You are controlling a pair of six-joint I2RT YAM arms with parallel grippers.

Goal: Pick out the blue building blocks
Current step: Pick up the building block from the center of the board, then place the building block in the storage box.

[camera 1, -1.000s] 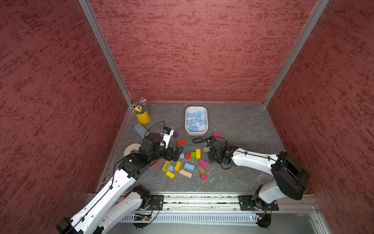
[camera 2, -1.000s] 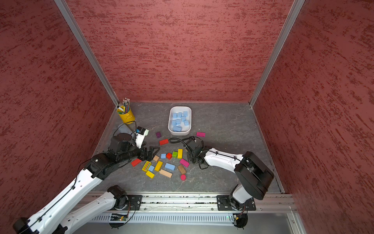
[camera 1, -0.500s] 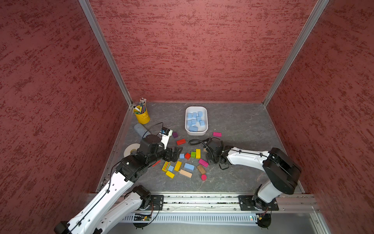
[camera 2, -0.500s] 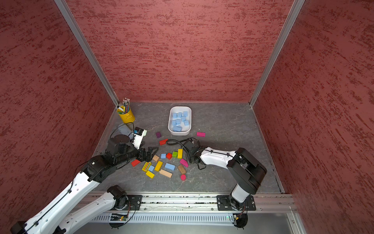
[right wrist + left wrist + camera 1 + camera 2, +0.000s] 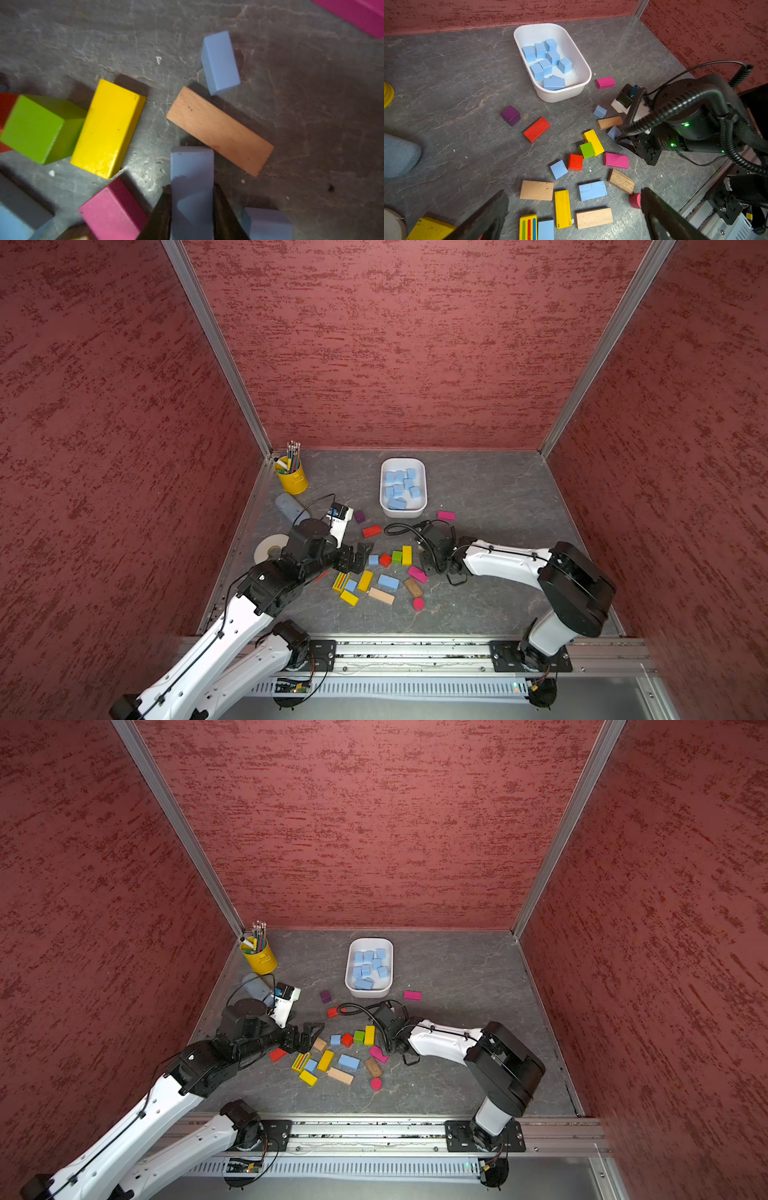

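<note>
Your right gripper (image 5: 192,194) is clamped on a blue block (image 5: 192,164) — jaws pinch its narrow sides, and its long axis runs straight out ahead of the fingers. You can't tell if it's off the table yet. The white tray (image 5: 402,512) sits ahead toward the back wall, a touch to the robot's left — lift first, the tan plank (image 5: 220,131) is just beside it. The left gripper (image 5: 362,558) hangs wide open, nearest the small blue cube (image 5: 373,560).
</note>
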